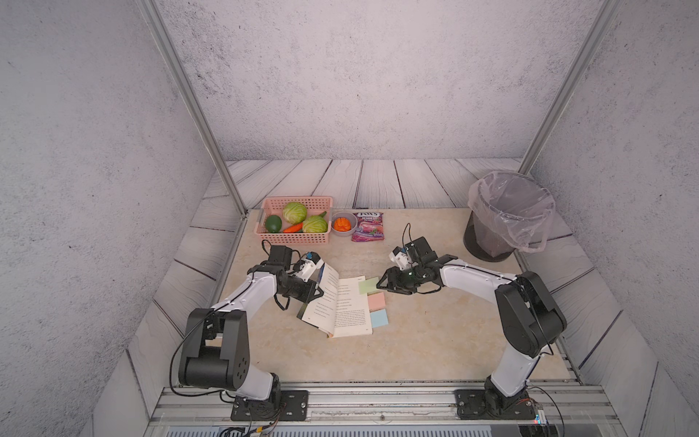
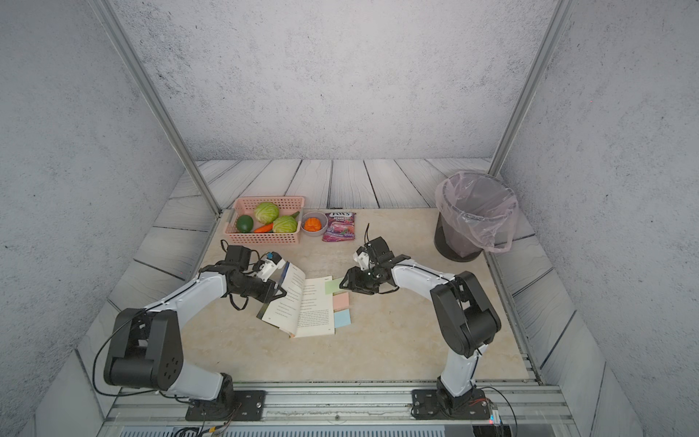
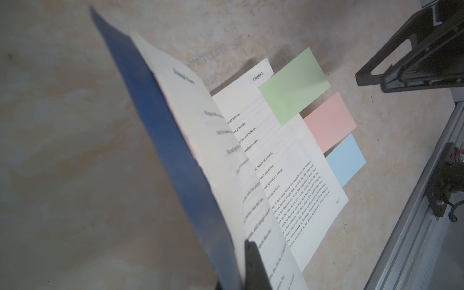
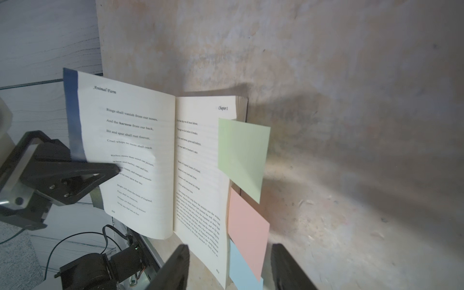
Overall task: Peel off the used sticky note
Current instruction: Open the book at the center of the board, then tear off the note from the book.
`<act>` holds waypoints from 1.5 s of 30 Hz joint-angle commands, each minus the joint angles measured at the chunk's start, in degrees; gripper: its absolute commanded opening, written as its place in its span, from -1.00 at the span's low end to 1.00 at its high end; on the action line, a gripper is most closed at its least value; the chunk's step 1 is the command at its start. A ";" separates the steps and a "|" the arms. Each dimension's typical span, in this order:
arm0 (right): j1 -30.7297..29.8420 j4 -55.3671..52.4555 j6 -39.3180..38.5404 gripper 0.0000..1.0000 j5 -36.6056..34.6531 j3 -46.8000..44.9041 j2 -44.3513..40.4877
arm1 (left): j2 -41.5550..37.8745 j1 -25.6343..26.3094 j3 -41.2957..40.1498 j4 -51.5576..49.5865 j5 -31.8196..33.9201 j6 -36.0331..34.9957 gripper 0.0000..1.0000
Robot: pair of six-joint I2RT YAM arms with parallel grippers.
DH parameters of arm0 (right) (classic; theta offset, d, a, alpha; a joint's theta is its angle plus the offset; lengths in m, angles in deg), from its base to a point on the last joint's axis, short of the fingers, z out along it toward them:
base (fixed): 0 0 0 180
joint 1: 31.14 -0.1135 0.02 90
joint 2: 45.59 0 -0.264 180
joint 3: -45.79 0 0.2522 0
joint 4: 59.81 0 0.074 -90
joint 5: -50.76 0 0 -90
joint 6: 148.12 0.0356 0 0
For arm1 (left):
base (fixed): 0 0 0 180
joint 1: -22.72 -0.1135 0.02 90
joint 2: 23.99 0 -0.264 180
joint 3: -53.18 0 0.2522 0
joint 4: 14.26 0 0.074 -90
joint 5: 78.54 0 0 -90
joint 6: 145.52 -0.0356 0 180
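Beige table carrying open book. Left gripper clamping book's raised left half. Right gripper hovering, jaws apart and empty, beside green note at book's right edge. Pink note and blue note sticking along same edge; peeling not yet begun

Left arm stretched forward and inward, left claw pinched closed, right arm folded inward, right claw low, jaws parted

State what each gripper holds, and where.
Left gripper is shut on the book's raised left half, at its outer edge. Right gripper is open by the green sticky note, holding nothing.
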 commanded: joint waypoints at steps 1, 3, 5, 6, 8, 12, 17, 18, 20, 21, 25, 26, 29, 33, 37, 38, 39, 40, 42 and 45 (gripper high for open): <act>-0.04 -0.83 -1.97 0.10 0.25 1.76 1.84 | 1.01 -0.85 -1.11 -4.85 3.86 -3.72 -1.00; -0.05 -1.02 -2.23 0.09 0.17 2.66 2.57 | 0.53 -0.86 -1.29 -4.56 4.71 -3.80 -1.00; -0.04 -1.36 -2.33 0.09 -0.07 3.77 3.63 | 0.42 -0.86 -1.35 -4.62 4.83 -3.94 -1.00; -0.03 -1.57 -2.40 0.08 -0.41 4.20 4.04 | 0.60 -0.82 -1.20 -4.74 4.72 -3.96 -1.00; -0.16 -1.70 -2.57 0.07 -1.10 5.00 5.05 | 0.90 -0.86 -1.09 -4.91 4.49 -3.97 -1.00; -0.11 -2.37 -2.60 0.05 -2.43 6.81 7.14 | 1.55 -0.89 -0.95 -5.12 4.49 -4.08 -1.00; -0.54 -3.51 -3.28 0.01 -3.84 9.11 9.37 | 1.88 -0.94 -0.97 -4.80 4.60 -3.96 -1.00; -0.74 -4.16 -3.68 0.00 -4.24 9.74 9.87 | 1.95 -0.93 -0.95 -4.81 4.64 -3.97 -1.00; -1.15 -5.61 -4.46 -0.01 -5.41 11.13 10.61 | 2.14 -0.95 -0.80 -4.88 4.62 -3.97 -1.00; -1.40 -6.13 -4.86 -0.01 -5.87 11.62 10.96 | 2.22 -0.95 -0.78 -4.89 4.57 -3.97 -1.00; -2.52 -8.03 -6.28 -0.10 -7.75 14.14 12.34 | 2.55 -0.90 -0.71 -4.94 4.52 -3.97 -1.00; -2.81 -8.43 -6.68 -0.11 -8.31 14.68 12.58 | 2.59 -0.87 -0.69 -4.96 4.48 -3.97 -1.00; -3.75 -10.58 -7.71 -0.14 -10.48 16.38 13.33 | 2.81 -0.93 -0.47 -5.10 4.38 -3.97 -1.00; -4.60 -11.51 -8.12 -0.27 -13.12 17.08 13.19 | 2.93 -0.93 -0.40 -5.16 4.52 -3.97 -1.00; -5.88 -12.63 -8.93 -0.40 -16.63 17.47 12.64 | 2.94 -0.89 -0.36 -5.16 4.43 -3.98 -1.00; -6.29 -13.20 -9.19 -0.44 -17.73 17.78 12.66 | 3.01 -0.86 -0.39 -5.16 4.46 -3.97 -1.00; -6.67 -13.53 -9.45 -0.48 -18.54 17.97 12.64 | 3.01 -0.94 -0.34 -5.13 4.46 -3.97 -1.00; -7.05 -13.87 -9.65 -0.52 -19.45 18.14 12.56 | 3.08 -0.94 -0.34 -5.23 4.47 -3.97 -1.00; -7.71 -14.35 -10.00 -0.65 -21.06 18.45 12.29 | 3.10 -0.90 -0.36 -5.25 4.51 -3.92 -1.00; -9.09 -15.37 -10.87 -0.74 -23.32 19.46 12.01 | 3.11 -0.94 -0.35 -5.23 4.56 -3.92 -1.00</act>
